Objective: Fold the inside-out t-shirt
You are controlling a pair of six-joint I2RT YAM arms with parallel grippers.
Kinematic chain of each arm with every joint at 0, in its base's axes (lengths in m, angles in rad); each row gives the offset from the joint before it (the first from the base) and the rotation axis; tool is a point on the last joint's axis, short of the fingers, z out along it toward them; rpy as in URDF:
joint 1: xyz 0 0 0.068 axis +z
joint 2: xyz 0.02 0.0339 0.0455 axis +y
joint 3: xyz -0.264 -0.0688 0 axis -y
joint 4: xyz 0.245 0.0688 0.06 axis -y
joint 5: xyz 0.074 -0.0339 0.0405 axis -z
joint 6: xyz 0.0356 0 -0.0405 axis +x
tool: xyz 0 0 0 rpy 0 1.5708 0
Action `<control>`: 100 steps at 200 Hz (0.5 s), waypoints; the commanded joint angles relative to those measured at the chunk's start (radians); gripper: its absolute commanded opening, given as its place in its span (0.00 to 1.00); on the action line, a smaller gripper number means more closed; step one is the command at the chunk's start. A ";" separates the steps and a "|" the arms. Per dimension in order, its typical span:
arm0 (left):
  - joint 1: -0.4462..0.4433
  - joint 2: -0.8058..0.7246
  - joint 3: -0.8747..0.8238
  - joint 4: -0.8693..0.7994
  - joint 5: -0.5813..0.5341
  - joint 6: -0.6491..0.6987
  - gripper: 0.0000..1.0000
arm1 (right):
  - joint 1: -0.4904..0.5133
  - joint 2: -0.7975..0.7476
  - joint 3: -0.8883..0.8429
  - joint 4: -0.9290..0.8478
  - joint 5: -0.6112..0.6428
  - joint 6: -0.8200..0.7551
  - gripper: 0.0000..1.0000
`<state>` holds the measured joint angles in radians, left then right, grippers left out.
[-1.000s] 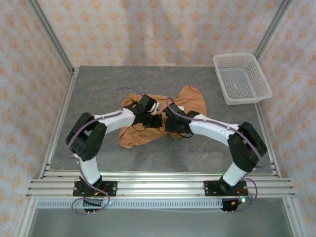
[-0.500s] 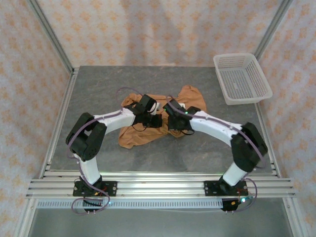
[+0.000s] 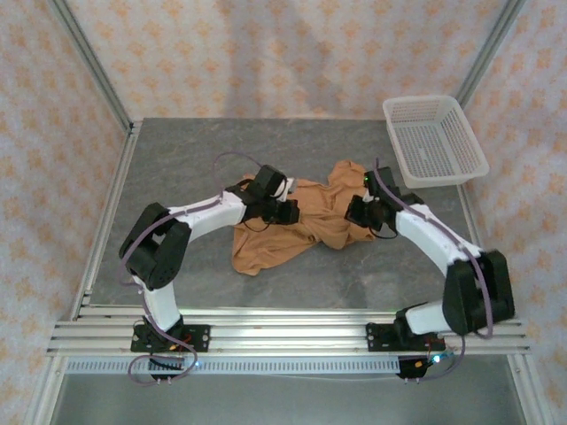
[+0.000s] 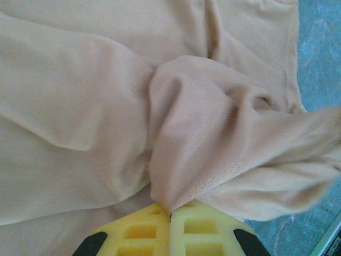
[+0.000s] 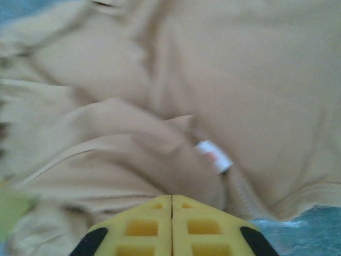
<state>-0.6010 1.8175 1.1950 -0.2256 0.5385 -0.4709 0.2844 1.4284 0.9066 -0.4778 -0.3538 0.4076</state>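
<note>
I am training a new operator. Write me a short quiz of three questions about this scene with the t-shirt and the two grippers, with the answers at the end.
1. True or false: the t-shirt lies inside the white basket.
2. Choose one. The left gripper is: A) open, holding nothing; B) shut on a fold of the t-shirt; C) shut on the basket.
3. Fill the gap: in the right wrist view, a small white ____ sits on the cloth just ahead of the right gripper.

Key: 1. False, it lies on the table and the basket stands apart. 2. B. 3. label.
</note>
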 commanded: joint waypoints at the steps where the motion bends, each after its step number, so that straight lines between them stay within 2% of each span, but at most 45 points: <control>1: -0.053 0.023 0.033 0.023 -0.023 -0.035 0.00 | -0.002 0.034 0.018 -0.067 0.216 0.026 0.22; 13: -0.073 0.044 0.048 0.025 -0.023 -0.038 0.00 | 0.021 -0.010 0.027 -0.112 0.301 0.044 0.25; 30: -0.089 0.064 0.061 0.025 -0.023 -0.038 0.00 | 0.083 -0.101 0.035 -0.150 0.359 0.056 0.25; 56: -0.092 0.071 0.068 0.026 -0.018 -0.042 0.00 | 0.185 -0.177 0.029 -0.142 0.332 0.072 0.21; 75: -0.094 0.073 0.079 0.022 -0.017 -0.041 0.00 | 0.212 -0.151 0.000 -0.050 0.237 0.080 0.12; 100: -0.098 0.076 0.095 0.006 -0.017 -0.037 0.00 | 0.219 -0.027 0.034 -0.057 0.243 0.078 0.10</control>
<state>-0.6979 1.8877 1.2491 -0.2142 0.5385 -0.5011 0.4976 1.2915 0.9192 -0.5373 -0.1131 0.4744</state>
